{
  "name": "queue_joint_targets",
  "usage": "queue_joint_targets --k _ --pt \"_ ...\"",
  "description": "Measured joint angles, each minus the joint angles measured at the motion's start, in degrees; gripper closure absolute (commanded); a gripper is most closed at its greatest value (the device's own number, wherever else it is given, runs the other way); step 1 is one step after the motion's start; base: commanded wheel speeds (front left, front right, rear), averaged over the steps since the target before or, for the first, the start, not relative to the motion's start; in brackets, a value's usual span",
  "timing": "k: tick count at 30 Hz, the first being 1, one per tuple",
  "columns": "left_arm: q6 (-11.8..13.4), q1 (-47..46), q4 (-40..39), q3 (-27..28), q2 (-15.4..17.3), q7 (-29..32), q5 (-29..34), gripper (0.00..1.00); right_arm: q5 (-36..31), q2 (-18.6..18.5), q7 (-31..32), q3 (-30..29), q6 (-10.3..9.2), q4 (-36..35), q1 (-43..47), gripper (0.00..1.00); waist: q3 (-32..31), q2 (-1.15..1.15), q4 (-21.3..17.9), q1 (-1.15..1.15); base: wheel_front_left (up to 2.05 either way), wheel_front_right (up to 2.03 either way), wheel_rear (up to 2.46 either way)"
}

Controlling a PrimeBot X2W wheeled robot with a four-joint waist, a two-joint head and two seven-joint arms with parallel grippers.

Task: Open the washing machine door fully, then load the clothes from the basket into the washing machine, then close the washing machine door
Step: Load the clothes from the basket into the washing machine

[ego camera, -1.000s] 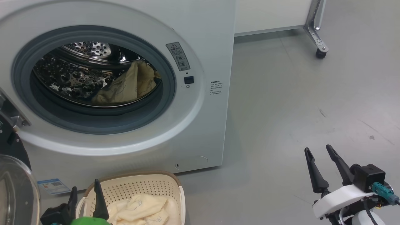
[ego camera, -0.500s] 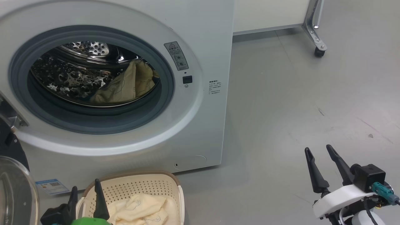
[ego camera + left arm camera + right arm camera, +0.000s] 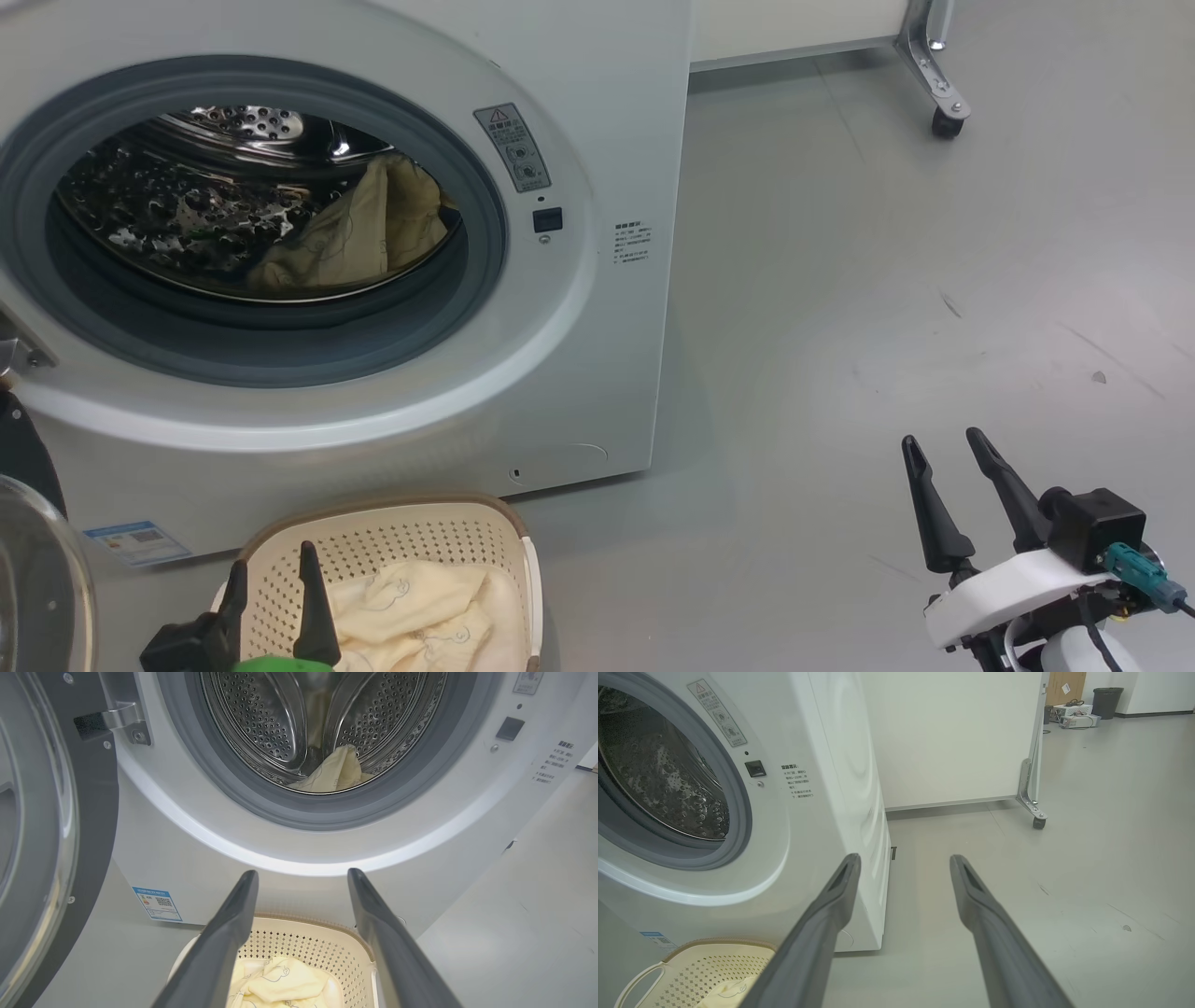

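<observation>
Washing machine (image 3: 597,373) on the floor (image 3: 840,327), its washing machine door (image 3: 88,812) swung out to the left of the drum (image 3: 168,205). One garment (image 3: 355,233) lies inside the drum, toward its right. Just before the machine, below the opening, sits the basket (image 3: 392,551) with the clothes (image 3: 420,616) in it; the left gripper (image 3: 273,560) is over its near left side. The right gripper (image 3: 941,436) is over the floor, well to the right. A wheeled partition (image 3: 952,737) stands behind, right of the machine.
</observation>
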Motion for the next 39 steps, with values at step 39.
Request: queue_joint_targets --k 39 --pt "2.3 -11.7 7.6 0.1 4.0 10.4 4.9 0.0 1.5 2.1 0.0 -0.3 0.0 -1.2 -8.6 0.0 16.8 0.0 -6.7 0.0 0.0 0.0 0.0"
